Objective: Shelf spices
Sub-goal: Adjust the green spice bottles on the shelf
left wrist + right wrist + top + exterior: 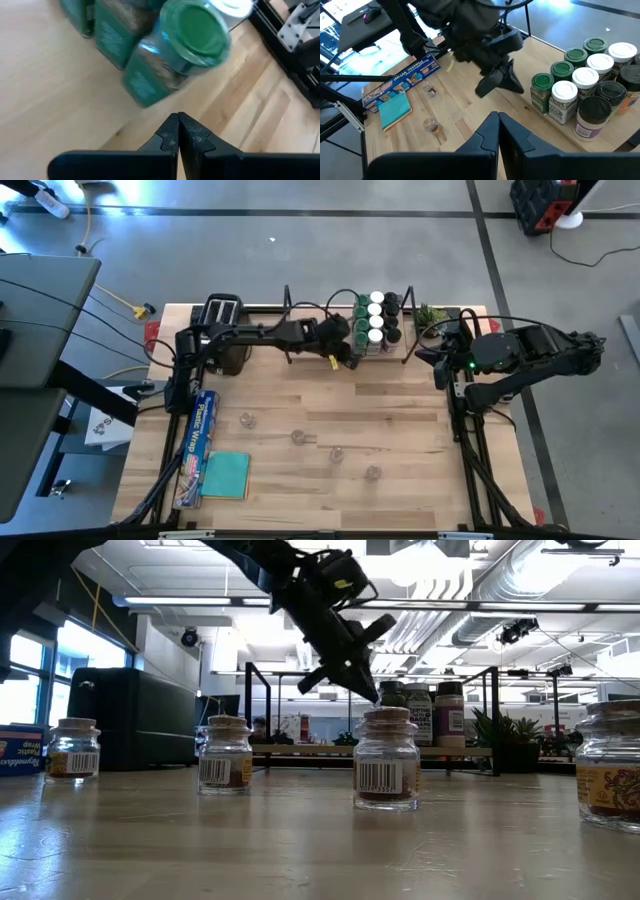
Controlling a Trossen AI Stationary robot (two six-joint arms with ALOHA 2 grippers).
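Several spice jars (376, 320) with green, white and dark lids stand packed on the right part of the shelf (312, 352), a light board between black end frames. My left gripper (178, 119) is shut and hovers just left of the cluster, nearest a green-lidded jar (192, 32); I see a gap between them. In the right wrist view the left gripper (504, 84) points down beside the jars (585, 85). Several clear cork-topped jars (297, 437) stand loose on the table (387, 762). My right gripper (498, 119) is shut and waits at the table's right side.
A black toaster (222, 317) stands left of the shelf and a small plant (434, 314) to its right. A plastic-wrap box (200, 442) and a teal cloth (227, 475) lie near the table's left edge. Bare wood lies between the loose jars and the shelf.
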